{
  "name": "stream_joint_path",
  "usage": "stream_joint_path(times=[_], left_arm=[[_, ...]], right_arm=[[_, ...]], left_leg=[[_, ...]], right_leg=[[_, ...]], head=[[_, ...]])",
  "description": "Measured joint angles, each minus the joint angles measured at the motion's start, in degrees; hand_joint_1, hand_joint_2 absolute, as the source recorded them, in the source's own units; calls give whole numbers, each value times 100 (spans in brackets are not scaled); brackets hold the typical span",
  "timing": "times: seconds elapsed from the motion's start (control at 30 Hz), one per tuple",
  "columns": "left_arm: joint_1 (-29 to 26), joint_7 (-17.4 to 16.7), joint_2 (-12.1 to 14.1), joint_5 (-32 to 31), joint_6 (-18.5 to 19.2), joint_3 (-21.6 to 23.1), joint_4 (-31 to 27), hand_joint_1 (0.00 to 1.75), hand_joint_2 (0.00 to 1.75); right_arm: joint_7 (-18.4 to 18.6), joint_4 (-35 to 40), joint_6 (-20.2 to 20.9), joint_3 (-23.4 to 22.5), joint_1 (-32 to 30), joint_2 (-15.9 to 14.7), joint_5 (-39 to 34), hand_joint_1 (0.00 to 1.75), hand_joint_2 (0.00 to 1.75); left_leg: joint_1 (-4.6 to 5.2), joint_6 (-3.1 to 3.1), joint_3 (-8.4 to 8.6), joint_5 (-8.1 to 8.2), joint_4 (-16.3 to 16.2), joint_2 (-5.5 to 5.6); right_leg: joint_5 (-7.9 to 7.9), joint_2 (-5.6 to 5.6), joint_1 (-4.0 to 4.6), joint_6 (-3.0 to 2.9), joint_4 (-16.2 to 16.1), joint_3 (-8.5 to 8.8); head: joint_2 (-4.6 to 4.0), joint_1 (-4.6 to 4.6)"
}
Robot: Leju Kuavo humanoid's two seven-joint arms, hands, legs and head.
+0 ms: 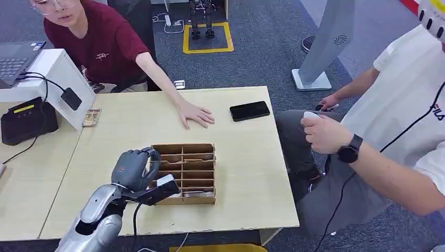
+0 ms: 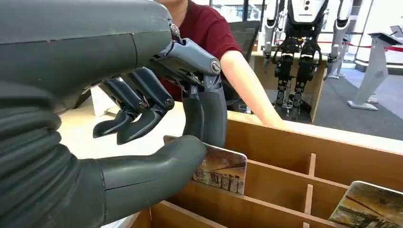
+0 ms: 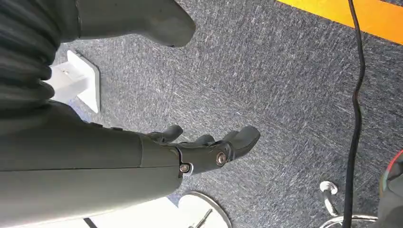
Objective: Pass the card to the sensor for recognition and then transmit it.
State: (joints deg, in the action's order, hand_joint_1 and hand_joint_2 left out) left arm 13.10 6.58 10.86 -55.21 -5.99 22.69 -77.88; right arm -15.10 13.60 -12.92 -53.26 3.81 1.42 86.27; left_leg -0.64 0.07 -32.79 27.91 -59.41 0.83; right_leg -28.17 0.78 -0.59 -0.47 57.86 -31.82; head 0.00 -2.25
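A wooden slotted box [image 1: 184, 172] stands near the table's front edge. My left hand [image 1: 134, 168] reaches into its left end. In the left wrist view the thumb [image 2: 157, 166] and a dark finger [image 2: 209, 114] pinch a picture card [image 2: 223, 168] that stands upright in a compartment. A second card [image 2: 368, 205] leans in another slot. A white slanted stand [image 1: 57, 79] with a black block [image 1: 71, 98] on it sits at the table's far left, with a card [image 1: 91, 117] lying beside it. My right hand [image 3: 204, 149] hangs over grey carpet, fingers loosely apart, holding nothing.
A person in a dark red shirt rests a hand [image 1: 195, 114] on the table behind the box. A black phone [image 1: 250, 111] lies at the far right. A black device [image 1: 26, 122] sits left of the stand. Another person's arm [image 1: 328, 135] is beside the table's right edge.
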Motion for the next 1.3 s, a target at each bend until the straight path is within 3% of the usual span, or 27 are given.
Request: stream_joint_path(times=[1.3], left_arm=[[-6,208,85,590,70,-2,15,175,175]], right_arm=[[11,0,2,0,43,0,-7,0,175]], left_leg=[[0,0,1,0,0,2]], right_leg=[[0,-3,0,1,0,4]], head=[[0,0]])
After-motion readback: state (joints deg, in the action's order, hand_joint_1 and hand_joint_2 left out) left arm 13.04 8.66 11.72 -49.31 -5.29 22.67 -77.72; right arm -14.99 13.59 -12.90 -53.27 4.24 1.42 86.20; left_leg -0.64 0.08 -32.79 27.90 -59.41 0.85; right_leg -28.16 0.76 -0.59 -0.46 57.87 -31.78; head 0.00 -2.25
